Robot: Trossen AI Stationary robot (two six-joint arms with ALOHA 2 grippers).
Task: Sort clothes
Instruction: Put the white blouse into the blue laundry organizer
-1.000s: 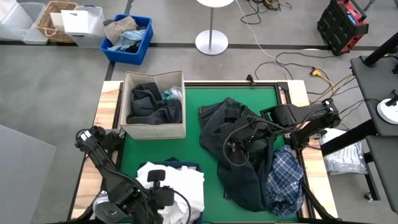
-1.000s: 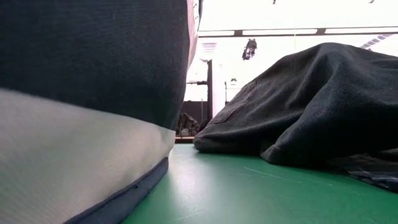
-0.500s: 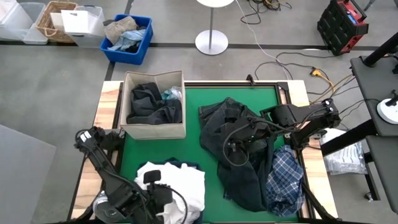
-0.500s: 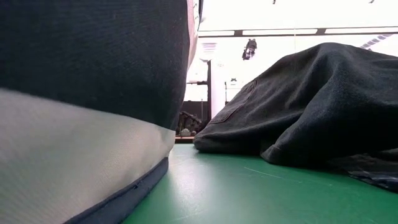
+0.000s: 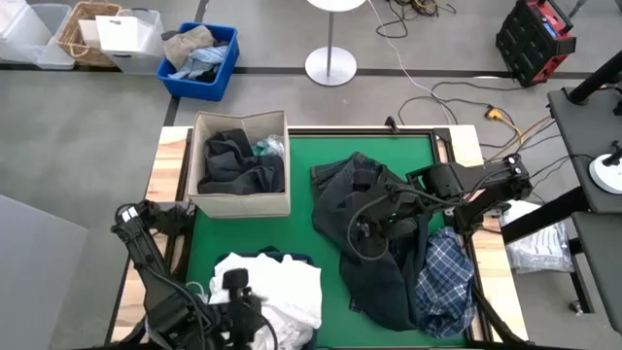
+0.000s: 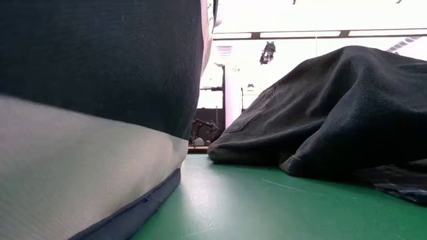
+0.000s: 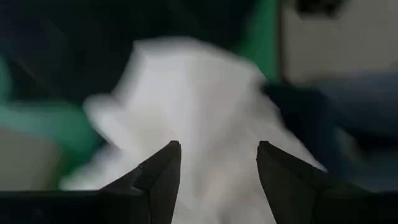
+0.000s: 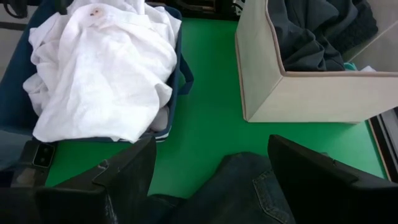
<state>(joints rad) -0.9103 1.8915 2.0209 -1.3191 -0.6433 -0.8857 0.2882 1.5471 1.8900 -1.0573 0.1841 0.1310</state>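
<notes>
White clothes [image 5: 277, 292] are heaped in a navy soft bin [image 8: 180, 68] at the table's near left. My left gripper [image 7: 217, 149] is open just above their near-left part [image 5: 236, 284]. A dark denim garment [image 5: 374, 248] lies bunched on the green mat at centre right, with a blue-and-white plaid shirt [image 5: 445, 277] at its right. My right gripper [image 5: 362, 233] is open over the denim, and a fold of denim [image 8: 236, 186] shows below its spread fingers. A beige box [image 5: 282, 199] at the far left holds dark clothes [image 5: 233, 165] and a teal piece [image 5: 269, 148]. My right gripper sits low over the dark denim, coming at it from the table's right side. I cannot tell whether its fingers [image 8: 124, 168] touch the cloth.
Bare green mat [image 5: 330, 287] lies between the bin and the denim. The wooden table frame [image 5: 165, 156] runs round the mat. On the floor beyond stand a blue crate [image 5: 225, 68], a wicker basket [image 5: 83, 29] and a lamp base [image 5: 330, 66].
My left gripper has drawn back toward the table's near-left corner, over the white clothes. The white heap has stayed in its bin. My right arm has kept still.
</notes>
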